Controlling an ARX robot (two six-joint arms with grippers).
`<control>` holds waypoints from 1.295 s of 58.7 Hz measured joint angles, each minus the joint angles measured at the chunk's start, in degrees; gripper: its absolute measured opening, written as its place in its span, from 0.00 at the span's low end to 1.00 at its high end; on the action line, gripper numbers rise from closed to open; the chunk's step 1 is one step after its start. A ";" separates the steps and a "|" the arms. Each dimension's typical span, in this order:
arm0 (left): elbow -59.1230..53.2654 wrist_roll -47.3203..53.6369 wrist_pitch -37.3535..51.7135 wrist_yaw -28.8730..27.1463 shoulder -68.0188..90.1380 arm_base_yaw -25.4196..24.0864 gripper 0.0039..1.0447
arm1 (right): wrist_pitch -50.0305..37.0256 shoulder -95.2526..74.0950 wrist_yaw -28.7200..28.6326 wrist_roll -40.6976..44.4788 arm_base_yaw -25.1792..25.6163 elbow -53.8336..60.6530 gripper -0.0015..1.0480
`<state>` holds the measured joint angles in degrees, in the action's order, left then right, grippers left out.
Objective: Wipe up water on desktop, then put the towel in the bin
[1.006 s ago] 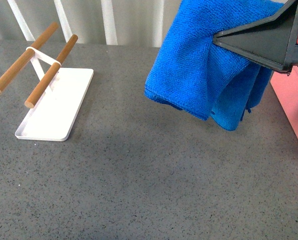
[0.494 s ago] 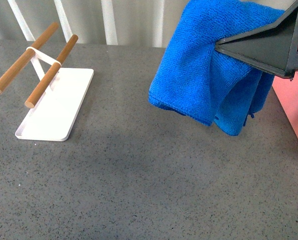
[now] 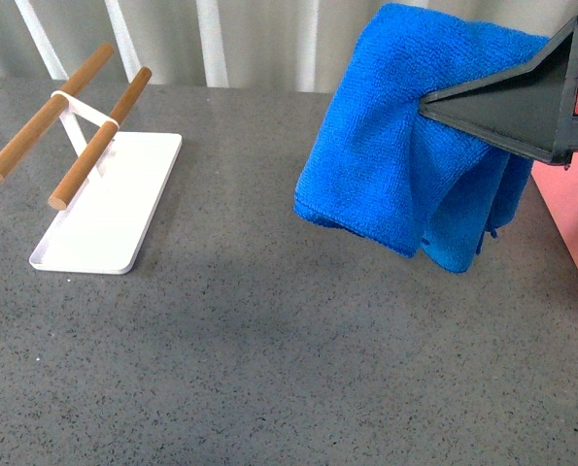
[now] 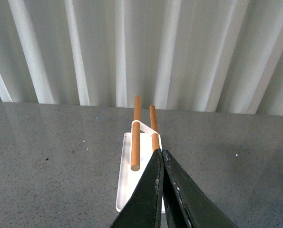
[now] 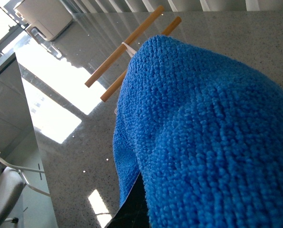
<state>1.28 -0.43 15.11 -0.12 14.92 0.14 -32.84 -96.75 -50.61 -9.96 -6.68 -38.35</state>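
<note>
Front and wrist views, carry phase. The towel [image 3: 405,146] hangs clear of the tabletop [image 3: 269,369], pinched near its upper folds by the right end effector [image 3: 429,97], whose dark fingers meet in a narrow wedge buried in the cloth. How deep the bite goes is hidden by the pile, so the number of layers caught can only be guessed. The lower folds droop freely in two or three uneven lobes. The bin [image 3: 572,209] shows only as a pink wall at the right edge of the front view, just beside the hanging cloth. The towel appears to be short of it rather than over it.

Handling: the cloth reads as soft, limp and light, with a fluffy surface that grips well and cannot break. It will drape and swing rather than hold any shape, and any water taken up would make it heavier. A pinch through several layers at a fold or a stitched edge is safest. A hold on one outer layer would let the rest unfurl and trail over the bin wall.

The left end effector [image 4: 160,156] has its fingers pressed together on nothing, pointing toward the white tray [image 4: 124,190] with its wooden rods [image 4: 136,137], well apart from the towel.
</note>
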 joint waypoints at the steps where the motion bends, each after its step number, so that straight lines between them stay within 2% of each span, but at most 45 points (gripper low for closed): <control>1: 0.00 0.00 -0.20 0.00 -0.20 0.00 0.03 | 0.17 0.00 0.15 0.17 0.00 0.00 0.04; 21: 0.00 0.00 -4.90 0.00 -4.98 0.00 0.03 | 1.09 0.00 0.37 1.18 0.31 0.00 0.04; 28: 0.00 0.00 -14.53 0.11 -12.92 0.00 0.03 | 1.75 0.00 0.33 1.64 0.57 0.00 0.04; 40: 0.00 0.00 -15.08 0.11 -14.71 0.00 0.03 | 2.10 -0.11 0.50 2.16 0.76 0.00 0.04; 46: 0.00 0.00 -15.08 0.11 -14.73 0.00 0.27 | 4.74 -0.55 1.92 3.06 0.81 -0.59 0.04; 52: 0.00 0.00 -15.08 0.11 -14.73 0.00 0.51 | 14.14 -3.87 7.41 7.50 0.81 -4.63 0.04; 59: 0.00 0.00 -15.08 0.11 -14.73 0.00 0.72 | 26.91 -9.35 14.97 14.49 0.96 -10.91 0.04; 66: 0.00 0.00 -15.08 0.11 -14.73 0.00 0.91 | 35.82 -13.86 20.79 21.14 1.07 -15.45 0.04; 69: 0.00 0.04 -15.08 0.11 -14.73 0.00 0.96 | 39.08 -15.89 24.02 24.61 1.07 -17.14 0.04; 76: 0.00 0.09 -15.08 0.11 -14.73 0.00 0.94 | 43.93 -21.24 33.35 33.66 0.79 -19.80 0.04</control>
<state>1.28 -0.34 0.03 -0.01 0.19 0.14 11.09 -117.99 -17.26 23.70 -5.89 -58.15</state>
